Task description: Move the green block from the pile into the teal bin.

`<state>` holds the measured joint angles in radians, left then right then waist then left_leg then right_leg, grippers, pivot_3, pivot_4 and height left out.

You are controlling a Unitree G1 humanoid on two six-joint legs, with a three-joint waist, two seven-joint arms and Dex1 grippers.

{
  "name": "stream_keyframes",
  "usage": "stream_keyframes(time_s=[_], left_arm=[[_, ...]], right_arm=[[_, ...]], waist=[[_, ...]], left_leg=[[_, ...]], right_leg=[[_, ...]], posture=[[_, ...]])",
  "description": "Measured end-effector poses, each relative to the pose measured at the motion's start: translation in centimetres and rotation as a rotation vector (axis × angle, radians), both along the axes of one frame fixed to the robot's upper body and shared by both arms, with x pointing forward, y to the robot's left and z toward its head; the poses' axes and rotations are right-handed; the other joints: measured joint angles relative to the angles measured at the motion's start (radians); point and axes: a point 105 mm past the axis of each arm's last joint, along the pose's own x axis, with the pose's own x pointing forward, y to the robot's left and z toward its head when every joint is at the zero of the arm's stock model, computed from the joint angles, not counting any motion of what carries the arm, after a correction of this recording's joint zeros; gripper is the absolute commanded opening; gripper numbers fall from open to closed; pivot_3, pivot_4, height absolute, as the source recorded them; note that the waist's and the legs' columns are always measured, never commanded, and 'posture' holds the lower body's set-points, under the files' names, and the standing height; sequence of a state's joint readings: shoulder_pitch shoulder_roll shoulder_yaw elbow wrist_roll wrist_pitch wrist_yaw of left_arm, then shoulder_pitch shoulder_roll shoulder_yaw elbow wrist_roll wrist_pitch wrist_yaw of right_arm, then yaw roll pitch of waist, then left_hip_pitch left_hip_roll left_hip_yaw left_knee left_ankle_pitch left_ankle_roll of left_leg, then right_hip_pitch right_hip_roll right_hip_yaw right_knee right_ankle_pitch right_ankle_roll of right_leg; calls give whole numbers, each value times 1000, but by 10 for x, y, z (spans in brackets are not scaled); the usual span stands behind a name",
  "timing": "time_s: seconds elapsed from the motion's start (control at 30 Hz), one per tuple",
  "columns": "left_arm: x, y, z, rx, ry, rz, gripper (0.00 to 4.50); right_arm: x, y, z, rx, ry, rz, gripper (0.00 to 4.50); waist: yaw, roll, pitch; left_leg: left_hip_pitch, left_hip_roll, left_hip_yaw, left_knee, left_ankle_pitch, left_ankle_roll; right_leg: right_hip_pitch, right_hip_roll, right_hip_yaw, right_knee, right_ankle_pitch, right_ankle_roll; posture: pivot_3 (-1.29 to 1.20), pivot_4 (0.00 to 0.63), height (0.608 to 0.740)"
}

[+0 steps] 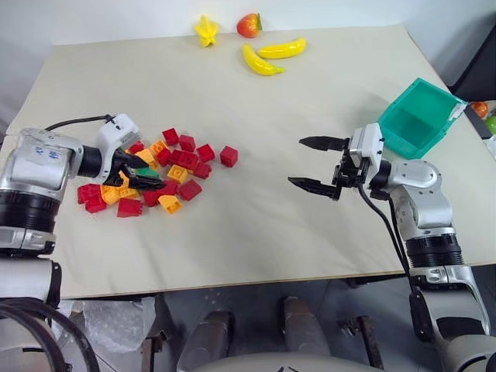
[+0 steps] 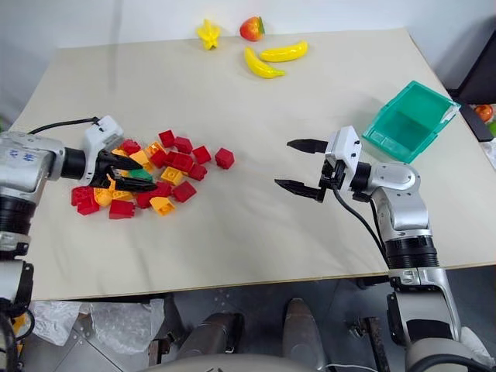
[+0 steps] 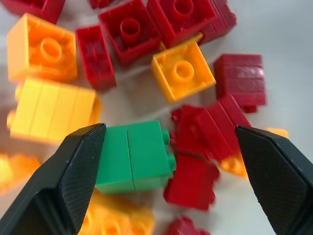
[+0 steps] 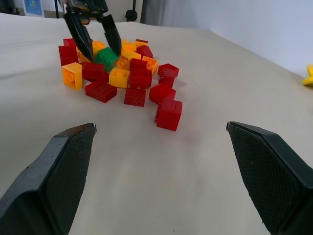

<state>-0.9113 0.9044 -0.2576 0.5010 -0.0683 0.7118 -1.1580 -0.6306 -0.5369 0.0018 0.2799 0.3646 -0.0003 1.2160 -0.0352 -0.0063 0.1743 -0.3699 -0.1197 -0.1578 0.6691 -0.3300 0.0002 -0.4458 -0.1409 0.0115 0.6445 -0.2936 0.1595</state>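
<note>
The green block (image 3: 134,156) lies on its side in the pile (image 1: 188,159) of red and orange-yellow bricks at the table's left. My left gripper (image 1: 153,175) is open and tilted down into the pile, with the green block between its fingers. One finger (image 3: 80,161) is right against the block and the other stands well apart from it. The green block (image 4: 106,56) also shows far off in the right wrist view. My right gripper (image 1: 295,161) is open and empty above the table's right half, pointing left. The teal bin (image 1: 418,116) stands tilted behind it at the right edge.
Two toy bananas (image 1: 271,56), a yellow star fruit (image 1: 206,31) and a red-orange fruit (image 1: 249,25) lie at the table's far edge. Bare tabletop (image 1: 256,201) spans between the pile and my right gripper. Small round things (image 1: 484,115) sit past the bin.
</note>
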Motion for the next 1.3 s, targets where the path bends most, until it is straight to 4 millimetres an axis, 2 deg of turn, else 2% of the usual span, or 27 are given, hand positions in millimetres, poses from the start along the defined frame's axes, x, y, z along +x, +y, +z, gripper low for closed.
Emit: stream_keyframes(time_s=[0.27,0.43,0.53,0.63,0.77,0.97,1.17,1.3], left_arm=[[-4,3,1,66,38,-47,4479],[-26,26,-1,122,119,-3,4479],[-35,30,1,156,134,-3,4479],[-41,35,-6,154,169,17,4479],[-42,33,-9,148,170,26,3696],[-40,33,-15,151,165,43,1875],[-41,36,-4,124,140,52,19],[-39,31,7,102,95,36,19]], right_arm=[[2,2,6,-7,-18,7,4500],[1,-3,1,-20,-5,-5,4500],[1,-3,0,-21,-2,-6,4500],[1,-3,0,-22,-3,-6,4500],[1,-2,1,-21,-6,-5,4500],[2,-2,1,-20,-6,-6,4500],[2,-2,1,-33,-22,-10,4500],[2,-2,1,-35,-27,-12,4500]], waist=[[-9,0,0],[-21,0,0],[-20,0,0],[-20,0,0],[-19,0,0],[-18,0,0],[-18,0,0],[-16,0,0]], left_leg=[[1,0,0,-1,0,0],[1,1,0,-2,0,0],[1,1,1,-1,0,0],[1,1,1,-1,0,0],[1,2,1,-1,0,0],[0,2,1,-1,0,0],[0,2,0,-1,0,0],[0,1,0,-1,0,0]], right_leg=[[0,0,1,0,0,0],[-1,1,1,1,0,0],[-1,1,2,0,0,0],[-1,1,2,1,0,0],[-1,2,2,1,0,0],[-1,2,2,0,0,0],[-1,2,2,0,0,0],[-1,1,2,0,0,0]], posture=[[0,150,740],[0,150,740],[0,150,740],[0,150,740],[0,150,740],[0,150,740],[0,150,740],[0,150,740]])
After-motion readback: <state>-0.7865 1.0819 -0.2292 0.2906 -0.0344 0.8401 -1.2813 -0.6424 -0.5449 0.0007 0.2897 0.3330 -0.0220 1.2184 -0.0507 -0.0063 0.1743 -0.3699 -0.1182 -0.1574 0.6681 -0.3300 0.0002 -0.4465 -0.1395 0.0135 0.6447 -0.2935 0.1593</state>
